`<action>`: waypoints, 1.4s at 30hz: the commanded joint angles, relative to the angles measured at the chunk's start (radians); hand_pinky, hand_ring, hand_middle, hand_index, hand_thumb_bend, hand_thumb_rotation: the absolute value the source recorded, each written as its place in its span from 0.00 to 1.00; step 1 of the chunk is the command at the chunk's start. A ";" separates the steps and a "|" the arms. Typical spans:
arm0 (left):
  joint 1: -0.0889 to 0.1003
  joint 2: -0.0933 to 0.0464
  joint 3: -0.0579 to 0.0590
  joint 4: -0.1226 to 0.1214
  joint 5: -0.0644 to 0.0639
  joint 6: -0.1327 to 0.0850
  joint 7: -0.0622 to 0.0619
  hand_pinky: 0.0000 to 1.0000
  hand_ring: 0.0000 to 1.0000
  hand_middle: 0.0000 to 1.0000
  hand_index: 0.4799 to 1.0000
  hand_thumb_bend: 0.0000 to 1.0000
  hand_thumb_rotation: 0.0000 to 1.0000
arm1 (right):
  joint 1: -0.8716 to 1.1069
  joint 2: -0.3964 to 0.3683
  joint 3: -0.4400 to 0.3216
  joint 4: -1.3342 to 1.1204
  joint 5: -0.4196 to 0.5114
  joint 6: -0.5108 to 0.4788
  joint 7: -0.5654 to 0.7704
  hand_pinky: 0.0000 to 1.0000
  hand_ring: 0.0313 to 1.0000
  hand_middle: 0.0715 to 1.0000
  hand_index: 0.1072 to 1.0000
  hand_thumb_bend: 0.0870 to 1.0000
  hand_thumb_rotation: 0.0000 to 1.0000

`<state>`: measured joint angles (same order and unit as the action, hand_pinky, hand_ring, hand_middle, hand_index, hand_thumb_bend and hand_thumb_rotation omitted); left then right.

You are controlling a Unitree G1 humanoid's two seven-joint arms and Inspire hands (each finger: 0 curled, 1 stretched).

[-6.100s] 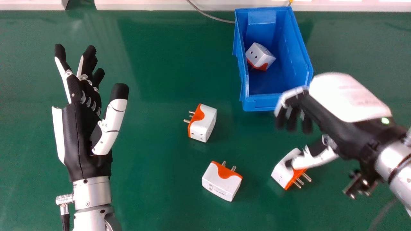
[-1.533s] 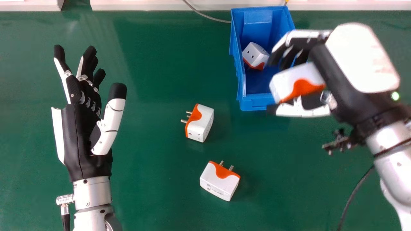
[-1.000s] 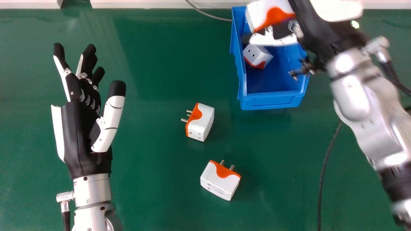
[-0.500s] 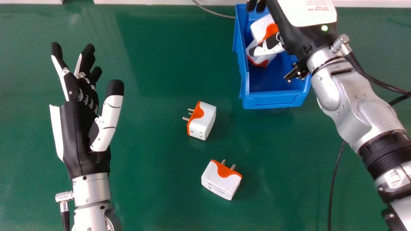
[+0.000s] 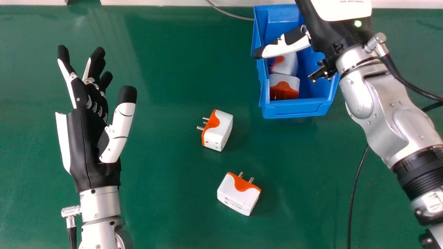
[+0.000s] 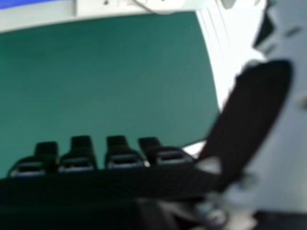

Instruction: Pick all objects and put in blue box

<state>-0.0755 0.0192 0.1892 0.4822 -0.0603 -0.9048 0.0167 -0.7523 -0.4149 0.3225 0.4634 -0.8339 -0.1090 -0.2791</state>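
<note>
Over the blue box, my right hand has its thumb stretched across the left wall and holds nothing. Two white and orange plug adapters lie inside: one partly under the thumb, the other nearer the front wall. On the table, an adapter with its pins pointing left sits left of the box's front, and another lies nearer, pins pointing away. My left hand stays open at the left, palm empty. In the right hand view, my right hand has its fingers extended.
The green table extends around the adapters. A grey cable runs to the box's back left. A black cable lies at the right beneath my right forearm. A white ledge borders the far edge.
My right hand carried an adapter into the box from the right and let it go, its thumb swinging away. The adapters inside have shifted, one now nearer the front. The left hand stayed in place.
</note>
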 commanded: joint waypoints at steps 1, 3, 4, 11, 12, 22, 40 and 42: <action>0.008 0.002 -0.005 -0.024 0.000 -0.013 -0.004 0.93 0.95 0.93 0.84 0.67 0.60 | 0.031 -0.027 -0.029 -0.129 0.025 -0.009 0.031 1.00 1.00 1.00 1.00 1.00 0.49; 0.012 0.000 -0.007 -0.029 -0.003 -0.014 -0.005 0.93 0.95 0.93 0.84 0.67 0.59 | 0.104 -0.044 -0.053 -0.295 0.058 0.028 0.141 1.00 1.00 1.00 1.00 1.00 0.50; 0.015 -0.001 -0.007 -0.032 -0.004 -0.014 -0.006 0.93 0.95 0.93 0.84 0.67 0.59 | 0.143 -0.056 -0.063 -0.379 0.075 0.047 0.203 1.00 1.00 1.00 1.00 1.00 0.50; 0.029 0.003 -0.010 -0.053 -0.012 0.001 -0.010 0.92 0.95 0.93 0.85 0.66 0.59 | 0.437 -0.207 -0.108 -0.993 0.212 0.274 0.796 1.00 1.00 1.00 1.00 1.00 0.46; 0.030 0.004 -0.011 -0.056 -0.016 0.004 -0.013 0.92 0.95 0.93 0.85 0.66 0.58 | 0.466 -0.222 -0.103 -1.053 0.211 0.307 0.862 0.98 1.00 1.00 1.00 1.00 0.44; 0.018 0.016 -0.007 -0.040 -0.031 -0.007 -0.036 0.92 0.95 0.93 0.85 0.67 0.59 | 0.654 -0.086 0.139 -1.284 -0.058 0.508 1.125 0.74 0.95 0.97 0.96 0.88 0.40; 0.042 0.009 -0.006 -0.067 -0.033 0.007 -0.047 0.93 0.95 0.93 0.83 0.67 0.58 | 0.710 0.168 0.307 -1.039 -0.319 0.430 1.079 0.71 0.94 0.96 0.91 0.86 0.33; 0.045 0.008 -0.007 -0.069 -0.033 0.006 -0.048 0.93 0.95 0.93 0.83 0.67 0.58 | 0.702 0.164 0.304 -1.013 -0.324 0.409 1.063 0.72 0.94 0.97 0.91 0.85 0.33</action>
<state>-0.0410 0.0215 0.1829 0.4394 -0.0993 -0.8847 -0.0296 -0.0344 -0.2578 0.6322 -0.5537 -1.1459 0.3166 0.7995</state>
